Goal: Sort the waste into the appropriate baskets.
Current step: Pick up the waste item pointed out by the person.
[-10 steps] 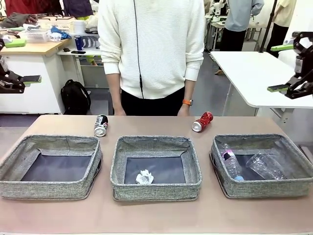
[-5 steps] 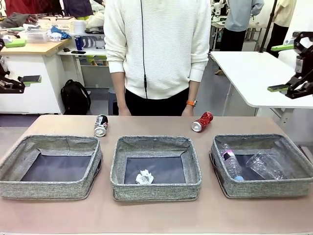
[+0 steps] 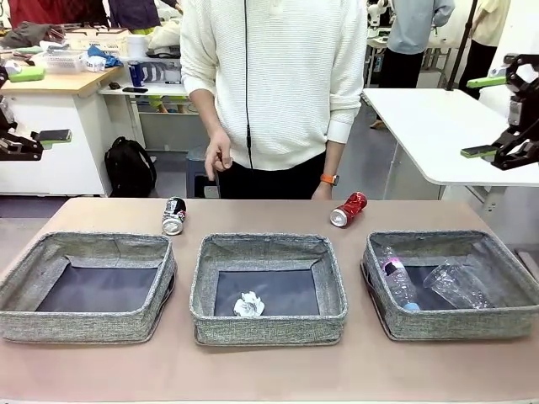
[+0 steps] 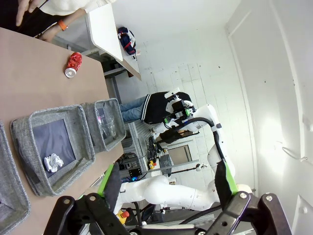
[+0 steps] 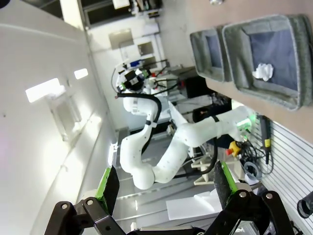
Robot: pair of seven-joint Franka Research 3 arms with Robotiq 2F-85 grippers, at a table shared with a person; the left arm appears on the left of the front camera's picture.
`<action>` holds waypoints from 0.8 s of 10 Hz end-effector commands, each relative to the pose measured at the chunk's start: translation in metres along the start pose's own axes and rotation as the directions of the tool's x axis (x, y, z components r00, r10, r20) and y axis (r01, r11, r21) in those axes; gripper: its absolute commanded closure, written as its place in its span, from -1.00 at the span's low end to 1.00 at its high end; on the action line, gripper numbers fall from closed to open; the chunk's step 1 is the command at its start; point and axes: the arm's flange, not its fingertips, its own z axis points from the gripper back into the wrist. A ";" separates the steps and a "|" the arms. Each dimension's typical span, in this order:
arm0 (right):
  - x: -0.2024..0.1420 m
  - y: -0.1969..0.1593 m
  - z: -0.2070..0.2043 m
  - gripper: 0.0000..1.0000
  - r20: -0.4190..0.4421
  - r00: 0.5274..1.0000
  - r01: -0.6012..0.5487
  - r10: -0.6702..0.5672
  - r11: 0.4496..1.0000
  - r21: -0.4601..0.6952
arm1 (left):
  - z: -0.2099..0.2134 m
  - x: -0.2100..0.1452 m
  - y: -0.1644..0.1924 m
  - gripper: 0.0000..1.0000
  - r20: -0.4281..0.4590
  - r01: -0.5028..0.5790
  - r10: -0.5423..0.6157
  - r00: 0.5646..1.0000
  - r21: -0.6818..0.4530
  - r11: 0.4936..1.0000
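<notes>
Three grey baskets stand in a row: the left basket [image 3: 84,324] with nothing in it, the middle basket [image 3: 268,324] with a white paper ball [image 3: 248,305], and the right basket [image 3: 450,324] with a clear bottle [image 3: 397,282] and a clear cup [image 3: 459,286]. Behind them lie a black-and-silver can [image 3: 173,215] and a red can [image 3: 349,209]. My left gripper [image 3: 40,108] hangs open off the table's far left. At the far right, high above the table, my right gripper [image 3: 482,116] is open too. The left wrist view has open fingers [image 4: 110,181], the red can [image 4: 72,65] and the paper ball [image 4: 54,161]. The right wrist view has open fingers [image 5: 220,183] and the paper ball [image 5: 264,72].
A person in a white sweater [image 3: 274,76] stands at the far edge, one hand [image 3: 219,160] raised at waist height. A white table [image 3: 438,126] stands behind my right gripper. Bare tabletop [image 3: 269,374] runs along the near edge.
The person has shifted slightly to the right and lifted one hand from the table's edge to waist height. Neither gripper nor any waste has moved.
</notes>
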 end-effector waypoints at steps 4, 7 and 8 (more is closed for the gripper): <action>0.001 0.003 0.003 -1.00 -0.011 1.000 -0.018 0.018 1.000 -0.004 | 0.001 -0.002 -0.002 -1.00 -0.009 0.003 -0.003 1.000 -0.005 1.000; 0.001 0.003 0.003 -1.00 -0.011 1.000 -0.018 0.018 1.000 -0.004 | 0.001 -0.002 -0.002 -1.00 -0.009 0.003 -0.003 1.000 -0.005 1.000; 0.001 0.003 0.003 -1.00 -0.011 1.000 -0.018 0.018 1.000 -0.004 | 0.001 -0.002 -0.002 -1.00 -0.009 0.003 -0.003 1.000 -0.005 1.000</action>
